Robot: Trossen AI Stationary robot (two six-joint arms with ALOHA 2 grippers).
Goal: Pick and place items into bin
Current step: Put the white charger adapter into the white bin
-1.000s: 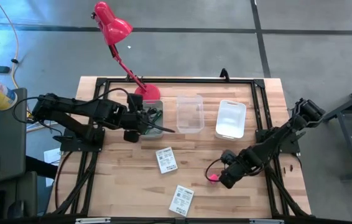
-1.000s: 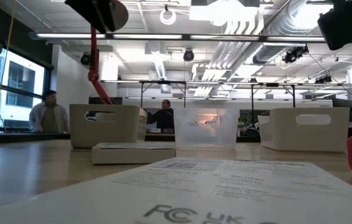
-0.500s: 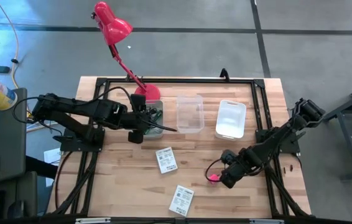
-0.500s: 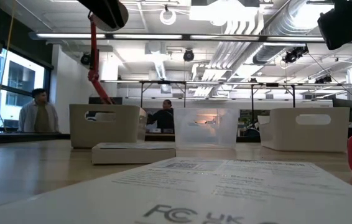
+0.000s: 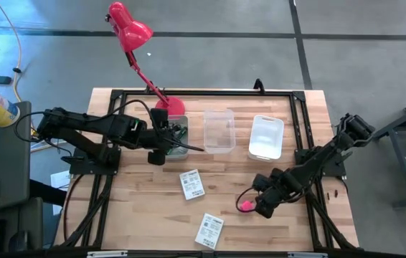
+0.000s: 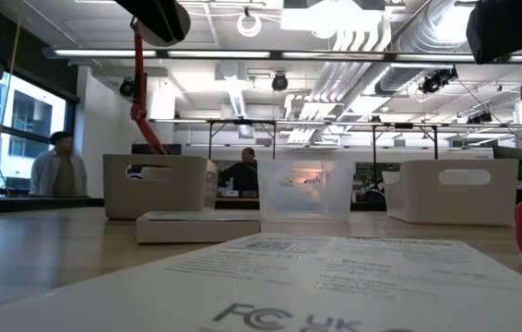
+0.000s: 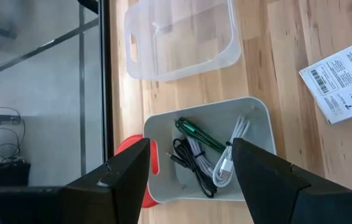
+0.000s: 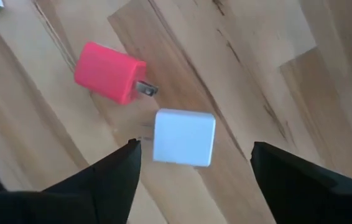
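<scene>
A pink cube [image 8: 109, 73] with two metal prongs and a white cube [image 8: 184, 137] lie side by side on the wooden table. My right gripper [image 8: 194, 180] hangs open above them, with the white cube between its fingers' lines and untouched. In the high view the pink cube [image 5: 246, 206] shows just off my right gripper [image 5: 259, 199]; the white cube is hidden there. My left gripper [image 7: 188, 180] is open and empty above the grey left bin [image 7: 260, 124], which holds a green cable [image 7: 196, 134], a black cable [image 7: 187, 163] and a white cable [image 7: 226, 162].
Two white printed cards [image 5: 192, 184] [image 5: 209, 231] lie on the table's near middle. A clear bin [image 5: 219, 130] and a white bin [image 5: 266, 137] stand to the right of the grey bin [image 5: 176, 136]. The red desk lamp [image 5: 129, 29] stands at the far left. People show in the room behind.
My left gripper has moved a little toward the table's right edge, over the grey bin, and then held still. It stays open.
</scene>
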